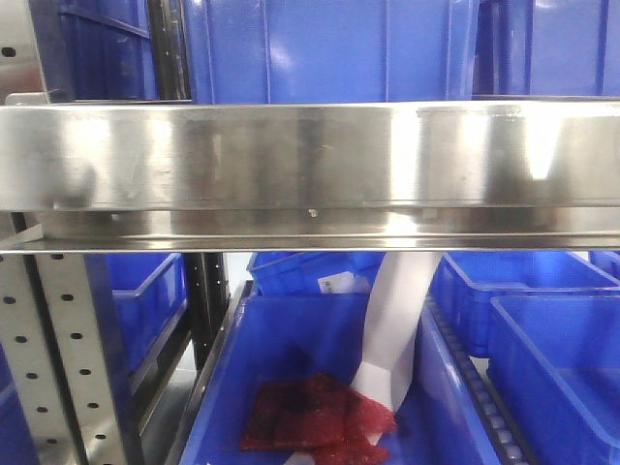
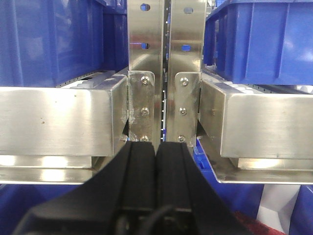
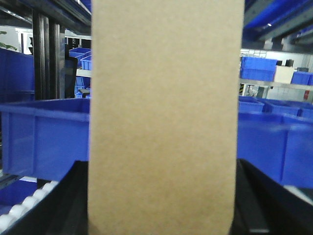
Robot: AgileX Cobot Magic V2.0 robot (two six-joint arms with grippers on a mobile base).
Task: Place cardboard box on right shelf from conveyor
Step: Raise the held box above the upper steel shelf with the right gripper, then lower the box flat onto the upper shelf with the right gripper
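The plain tan cardboard box (image 3: 164, 107) fills the middle of the right wrist view, standing upright. My right gripper (image 3: 164, 196) is shut on it, with black fingers (image 3: 73, 200) showing at both of its sides. The right shelf's shiny steel front rail (image 1: 310, 160) crosses the whole front view close up. My left gripper (image 2: 156, 144) is shut with nothing in it, pointing at the perforated uprights (image 2: 166, 58) where two steel shelf rails (image 2: 264, 125) meet. The conveyor is out of view, and neither gripper shows in the front view.
Blue plastic bins (image 1: 329, 48) stand on the shelf level above the rail, and more sit below (image 1: 542, 339); one holds red mesh bags (image 1: 310, 412). White rollers (image 3: 19, 208) and a blue bin (image 3: 44, 137) lie behind the held box.
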